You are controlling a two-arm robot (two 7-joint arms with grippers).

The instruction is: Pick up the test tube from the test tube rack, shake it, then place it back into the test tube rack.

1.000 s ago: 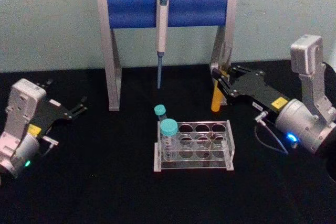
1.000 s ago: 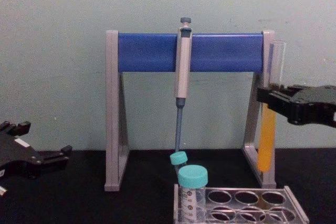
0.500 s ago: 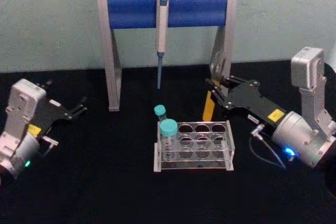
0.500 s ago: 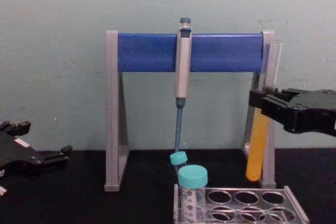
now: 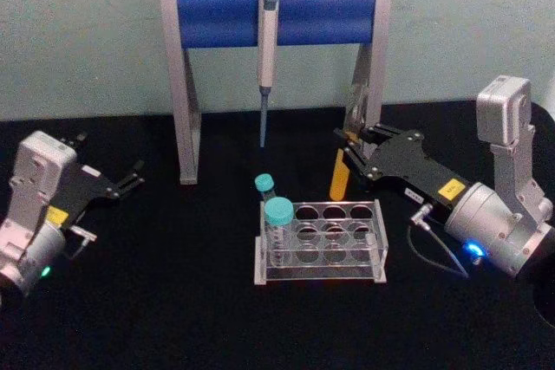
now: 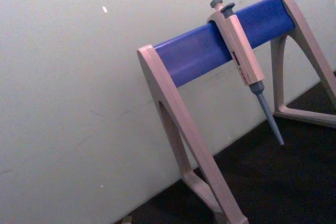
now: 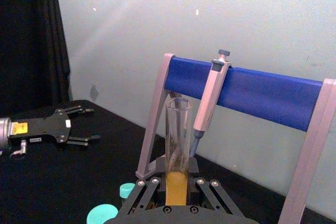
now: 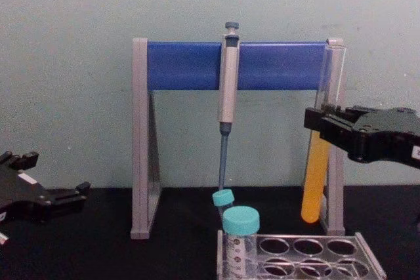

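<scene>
Two hands show in the head view. The right hand (image 5: 347, 152), right of centre, is closed on the test tube (image 5: 338, 181) and grips its clear upper part; orange liquid fills the lower part. The tube hangs slightly tilted, out of the rack (image 5: 317, 277), just above the rack's upper right corner in the frame and near the stand's (image 5: 277, 15) right leg. The left hand (image 5: 111, 158), at lower left, has its fingers spread and holds nothing. Two teal-capped vials (image 5: 278, 211) stand at the rack's left end.

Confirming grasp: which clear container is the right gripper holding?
The long capless orange-filled test tube, in the right gripper; the teal-capped vials stand at the rack. Left gripper parked.
</scene>
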